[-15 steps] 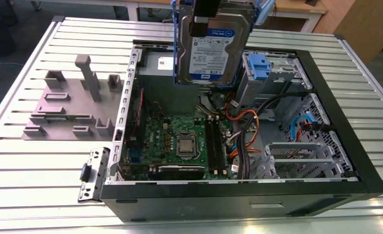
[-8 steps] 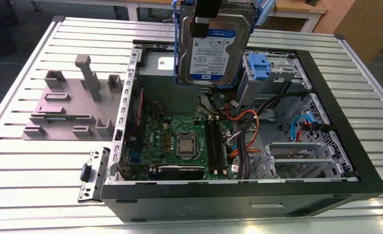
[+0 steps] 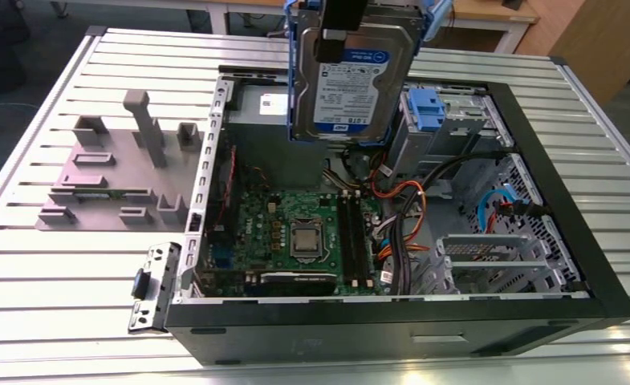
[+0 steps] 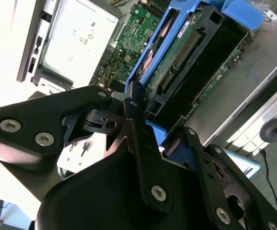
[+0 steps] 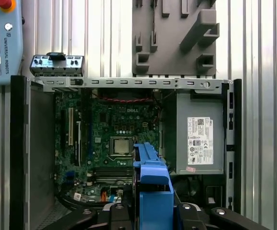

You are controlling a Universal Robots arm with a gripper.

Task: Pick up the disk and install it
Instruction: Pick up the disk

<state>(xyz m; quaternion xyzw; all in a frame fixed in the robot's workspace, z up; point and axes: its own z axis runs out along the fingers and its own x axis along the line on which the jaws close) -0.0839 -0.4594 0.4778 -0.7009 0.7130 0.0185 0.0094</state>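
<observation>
1. Disk (image 3: 352, 80) hangs upright in the air above the open computer case (image 3: 400, 309). Its white-and-blue label faces the exterior camera, and its blue bracket (image 3: 291, 72) runs down both long sides.
2. The gripper (image 3: 342, 34) grips it at the top edge. In the second wrist view the black fingers (image 4: 138, 134) are clamped on the blue bracket, with the drive's green circuit board (image 4: 176, 52) showing past them.
3. The disk is not yet seated. In the exterior view its lower edge hangs clear of the case floor, in front of the grey power supply (image 3: 259, 128).
4. A metal drive cage with a small blue latch (image 3: 427, 108) stands just to the exterior view's right of the disk. Whether the bracket's lower corner touches that cage is hard to judge from this angle.
5. The motherboard (image 3: 293, 233) lies flat on the case floor below the disk, with a bundle of orange and black cables (image 3: 400, 208) beside it.
6. In the first wrist view the blue bracket (image 5: 152, 191) sits over the motherboard, beside the power supply and its white sticker (image 5: 200, 139).
7. The case lies on its side on a slatted metal table (image 3: 58, 321).
8. A grey fixture plate (image 3: 100, 176) with upright blocks rests on the table just beside the case, at the exterior view's left.
9. A small metal panel (image 3: 148, 285) leans at the case's near corner.
</observation>
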